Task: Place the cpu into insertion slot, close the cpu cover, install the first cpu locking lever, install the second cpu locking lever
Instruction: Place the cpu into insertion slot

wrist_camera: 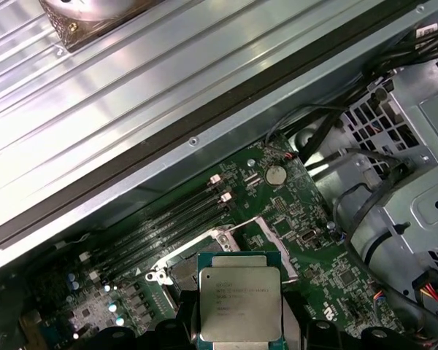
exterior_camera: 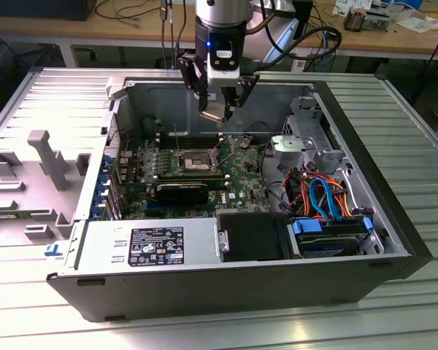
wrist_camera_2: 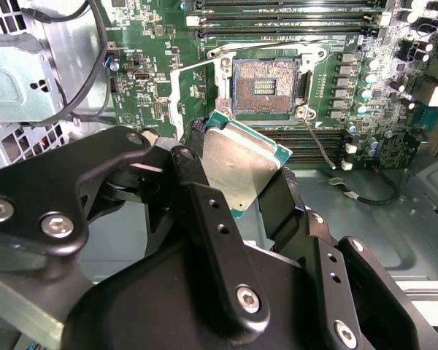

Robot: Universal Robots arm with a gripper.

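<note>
The open case (exterior_camera: pixel 394 240) lies on its side with the green board (exterior_camera: pixel 241 164) on its floor, well below the fingertips. The gripper (exterior_camera: pixel 220 109) hangs over the board, its fingers (wrist_camera_2: pixel 192 171) clenched on the cpu (wrist_camera_2: pixel 241 168), one on each of two opposite edges. The chip sits tilted between them, its grey metal top facing the first wrist view (wrist_camera: pixel 241 302). In the second wrist view the cover (wrist_camera_2: pixel 176 98) appears swung open, just to one side of the slot (wrist_camera_2: pixel 265 86). The slot itself lies bare beyond the fingertips, clear of the chip and not touching it, so the chip is not yet seated. By its look the chip is light, thin and stiff, so weight should be no trouble. The metal top is probably slick, and the contact face underneath and the slot's contacts are likely delicate. The edges, where the fingers have it now, seem the right place to hold it, leaving both faces free and letting it be set down flat.
</note>
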